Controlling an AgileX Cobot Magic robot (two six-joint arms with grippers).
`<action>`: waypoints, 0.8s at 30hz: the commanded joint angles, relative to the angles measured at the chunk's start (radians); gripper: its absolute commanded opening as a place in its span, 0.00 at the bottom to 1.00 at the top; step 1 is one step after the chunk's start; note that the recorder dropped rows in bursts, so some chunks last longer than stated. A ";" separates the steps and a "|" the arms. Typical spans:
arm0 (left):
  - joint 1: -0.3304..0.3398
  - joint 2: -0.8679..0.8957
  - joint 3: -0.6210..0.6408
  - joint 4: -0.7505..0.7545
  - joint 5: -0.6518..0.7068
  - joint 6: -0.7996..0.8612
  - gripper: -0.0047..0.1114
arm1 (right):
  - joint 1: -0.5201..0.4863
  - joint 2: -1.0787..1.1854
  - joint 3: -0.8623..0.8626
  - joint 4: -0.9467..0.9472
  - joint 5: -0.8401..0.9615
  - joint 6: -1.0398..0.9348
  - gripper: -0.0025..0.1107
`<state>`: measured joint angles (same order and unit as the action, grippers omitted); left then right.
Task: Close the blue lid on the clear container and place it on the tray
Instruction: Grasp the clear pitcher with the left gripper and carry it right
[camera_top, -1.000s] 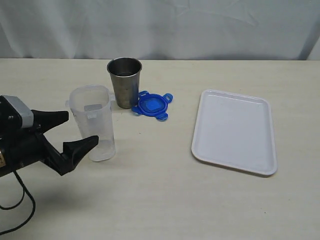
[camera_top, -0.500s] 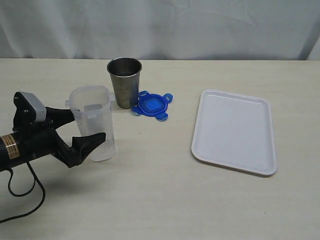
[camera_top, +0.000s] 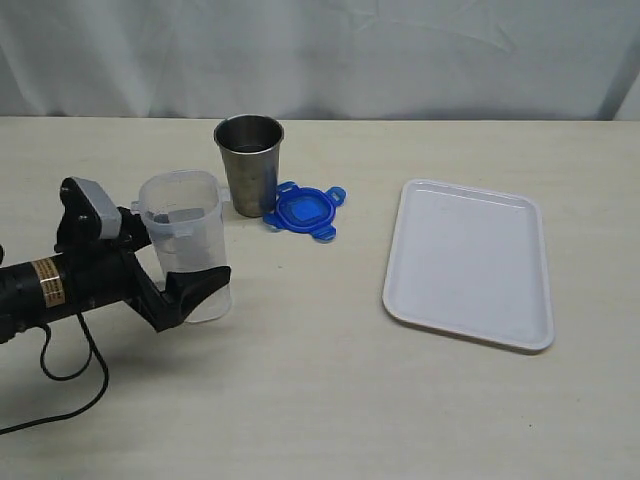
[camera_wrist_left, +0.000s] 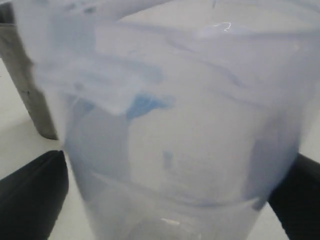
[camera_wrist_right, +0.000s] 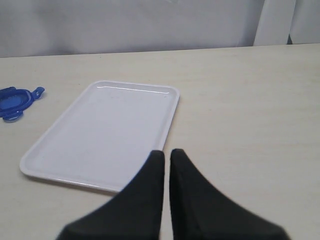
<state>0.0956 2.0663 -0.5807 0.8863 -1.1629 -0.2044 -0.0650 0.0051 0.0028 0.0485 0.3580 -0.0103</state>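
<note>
Two wide-spread fingers (camera_top: 203, 285) of my left gripper (camera_top: 183, 250) flank the clear container (camera_top: 188, 208), which stands upright and lidless just beside the steel cup (camera_top: 250, 165). The blue lid (camera_top: 303, 211) lies by the cup, apart from the tray (camera_top: 470, 262). My right gripper (camera_wrist_right: 166, 156) has its fingers pressed together up in the air, well short of the tray.
</note>
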 joint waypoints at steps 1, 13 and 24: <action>-0.015 0.036 -0.039 0.001 -0.010 -0.008 0.86 | -0.003 -0.005 -0.003 -0.003 -0.014 -0.002 0.06; -0.015 0.036 -0.071 -0.008 0.002 -0.008 0.79 | -0.003 -0.005 -0.003 -0.003 -0.014 -0.002 0.06; -0.015 0.036 -0.071 0.096 -0.058 -0.009 0.04 | -0.003 -0.005 -0.003 -0.003 -0.014 -0.002 0.06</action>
<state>0.0832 2.1030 -0.6462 0.9432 -1.1762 -0.2044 -0.0650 0.0051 0.0028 0.0485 0.3580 -0.0103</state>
